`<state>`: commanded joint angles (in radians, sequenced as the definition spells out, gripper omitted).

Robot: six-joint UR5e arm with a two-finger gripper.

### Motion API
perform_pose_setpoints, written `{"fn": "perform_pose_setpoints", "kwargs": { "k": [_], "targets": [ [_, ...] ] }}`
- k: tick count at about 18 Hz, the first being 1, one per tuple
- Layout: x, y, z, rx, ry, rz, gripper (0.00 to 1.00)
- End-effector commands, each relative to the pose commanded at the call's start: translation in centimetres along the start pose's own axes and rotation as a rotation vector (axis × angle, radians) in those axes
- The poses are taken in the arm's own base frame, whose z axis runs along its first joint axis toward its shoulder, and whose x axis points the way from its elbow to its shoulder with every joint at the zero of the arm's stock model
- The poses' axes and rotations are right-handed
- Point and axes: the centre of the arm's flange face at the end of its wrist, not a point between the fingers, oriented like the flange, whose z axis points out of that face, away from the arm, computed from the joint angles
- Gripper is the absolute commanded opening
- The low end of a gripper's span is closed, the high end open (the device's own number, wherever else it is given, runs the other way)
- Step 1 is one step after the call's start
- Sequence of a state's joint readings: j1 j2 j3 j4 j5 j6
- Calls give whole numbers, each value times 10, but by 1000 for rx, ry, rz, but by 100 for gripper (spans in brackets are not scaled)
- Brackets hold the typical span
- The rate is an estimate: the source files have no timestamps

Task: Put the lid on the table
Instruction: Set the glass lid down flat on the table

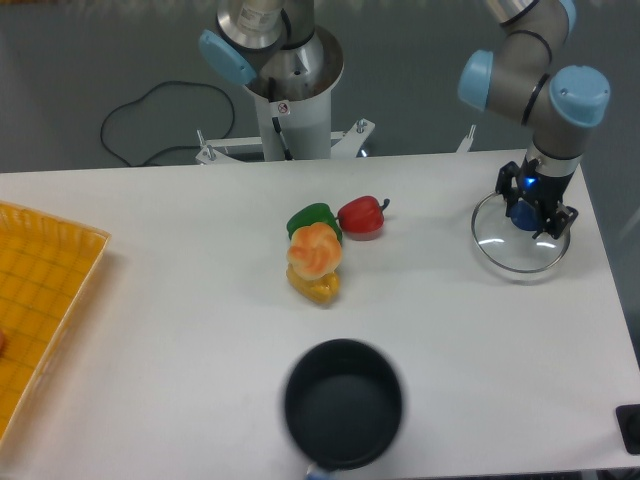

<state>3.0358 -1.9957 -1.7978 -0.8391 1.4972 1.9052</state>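
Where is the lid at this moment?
The lid is at the right end of the table, with the gripper closed on its blue knob, right of the red pepper.

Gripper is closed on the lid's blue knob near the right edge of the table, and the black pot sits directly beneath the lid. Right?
Not quite. The gripper does grip the lid by its blue knob near the table's right edge, but the black pot is not beneath it. The camera view shows the pot far off, at the table's front edge.
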Motion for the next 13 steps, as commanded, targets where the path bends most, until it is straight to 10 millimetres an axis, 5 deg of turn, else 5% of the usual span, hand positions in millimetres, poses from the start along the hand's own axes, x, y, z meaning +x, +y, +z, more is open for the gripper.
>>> {"fn": "perform_pose_setpoints", "kwargs": {
  "k": [13],
  "targets": [
    [-6,-10,17,-2,-12,16,66]
  ]
}}
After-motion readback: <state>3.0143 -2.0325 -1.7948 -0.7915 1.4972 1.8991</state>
